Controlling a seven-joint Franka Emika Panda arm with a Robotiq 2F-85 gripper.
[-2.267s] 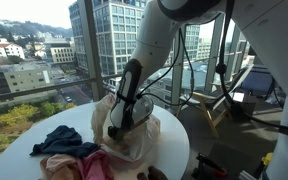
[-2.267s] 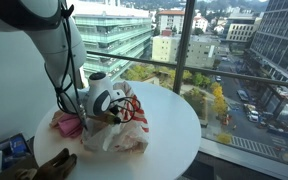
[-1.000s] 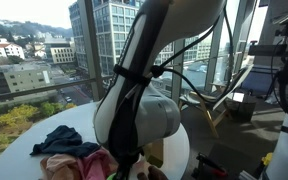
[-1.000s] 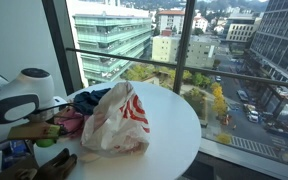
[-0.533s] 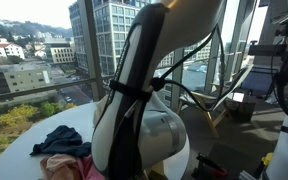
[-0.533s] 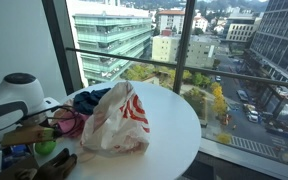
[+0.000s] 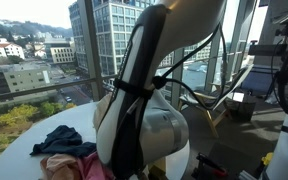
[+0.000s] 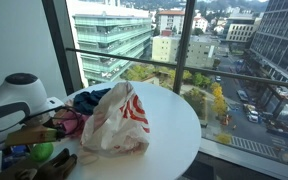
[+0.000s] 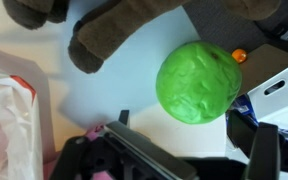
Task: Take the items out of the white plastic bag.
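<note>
The white plastic bag (image 8: 119, 125) with red print stands crumpled on the round white table (image 8: 174, 130); its edge also shows in the wrist view (image 9: 9, 110). A green ball (image 9: 197, 82) lies on the table just past my fingertips and also shows in an exterior view (image 8: 39, 152). My gripper (image 9: 194, 138) is open, its two fingers spread wider than the ball and not touching it. In an exterior view my gripper (image 8: 36, 138) hangs low at the table's edge, away from the bag. In the view from the opposite side my arm (image 7: 139, 120) hides the bag.
A blue cloth (image 7: 59, 140) and a pink cloth (image 7: 74, 165) lie beside the bag. A brown plush item (image 9: 114, 30) lies close to the ball. A blue and white box (image 9: 279, 90) stands beside it. Windows surround the table.
My arm pulled out of the bag and swung to the table's edge with the green ball. Over the last second the ball has dropped slightly and the arm has moved a little.
</note>
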